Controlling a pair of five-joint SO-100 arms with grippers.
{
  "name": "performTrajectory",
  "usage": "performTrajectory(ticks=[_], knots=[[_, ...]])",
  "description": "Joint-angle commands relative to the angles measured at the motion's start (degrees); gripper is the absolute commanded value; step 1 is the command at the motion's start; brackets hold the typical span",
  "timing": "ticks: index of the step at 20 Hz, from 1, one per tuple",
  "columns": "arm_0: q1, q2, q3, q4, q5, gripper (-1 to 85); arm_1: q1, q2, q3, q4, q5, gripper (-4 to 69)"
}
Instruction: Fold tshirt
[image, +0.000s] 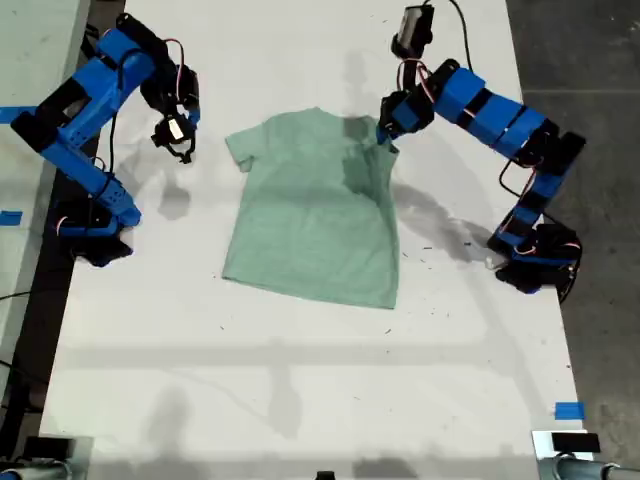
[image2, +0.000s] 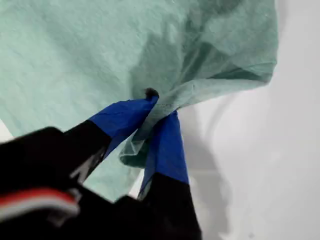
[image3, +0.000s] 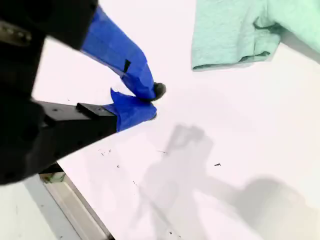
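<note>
- The tshirt (image: 315, 215) is small, plain, pale mint-green and short-sleeved.
- It lies face-flat and mostly spread on the white counter (image: 300, 380), neck end away from the hem, between my two pincers.
- My first pincer (image2: 157, 112) has its blue tips pinched together on the sleeve (image2: 220, 75) nearest it; the cloth there is gathered into a bunch and lifted, with folds running out from the pinch and a shadow on the body of the shirt beside it.
- The other sleeve (image3: 230, 45) lies flat on the counter, clear of my second pincer (image3: 152, 102), which touches no cloth.
- The hem edge (image: 310, 290) is straight and flat.
</note>
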Motion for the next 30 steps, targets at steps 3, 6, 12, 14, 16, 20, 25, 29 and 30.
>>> performTrajectory(ticks=[3, 6, 12, 14, 16, 20, 25, 29, 30], knots=[[1.23, 2.90, -1.85, 0.09, -0.53, 0.0, -5.27, -6.06, -12.39, -5.54, 5.63, -1.5], [1.41, 2.90, -1.85, 0.09, -0.53, 0.0, -6.24, -11.87, -13.62, -11.69, 6.59, -1.5], [1.49, 2.90, -1.93, -0.09, -0.53, 0.0, -6.24, -25.49, -12.39, -25.75, 6.24, 4.6], [1.49, 2.90, -1.93, -0.09, -0.53, 0.0, -5.36, -32.17, -16.17, -25.40, 7.29, 22.6], [1.58, 2.90, -2.02, -0.26, -0.53, 0.0, -4.92, -34.45, -21.27, -20.92, 6.59, 32.5], [1.85, 2.90, -2.37, -0.26, -0.79, 0.0, -5.36, -27.33, -25.14, -11.87, 4.31, 33.1], [2.46, 2.37, -2.55, -0.97, -1.23, 0.0, -6.33, -9.23, -21.01, -0.88, 1.85, 29.5], [2.72, 1.93, -2.72, -1.41, -1.23, 0.0, -6.94, -0.70, -12.04, 2.55, 1.41, 27.2], [2.81, 1.67, -3.08, -1.32, -0.88, 0.7, -7.21, 0.88, -9.49, 2.02, 1.49, 27.1]])
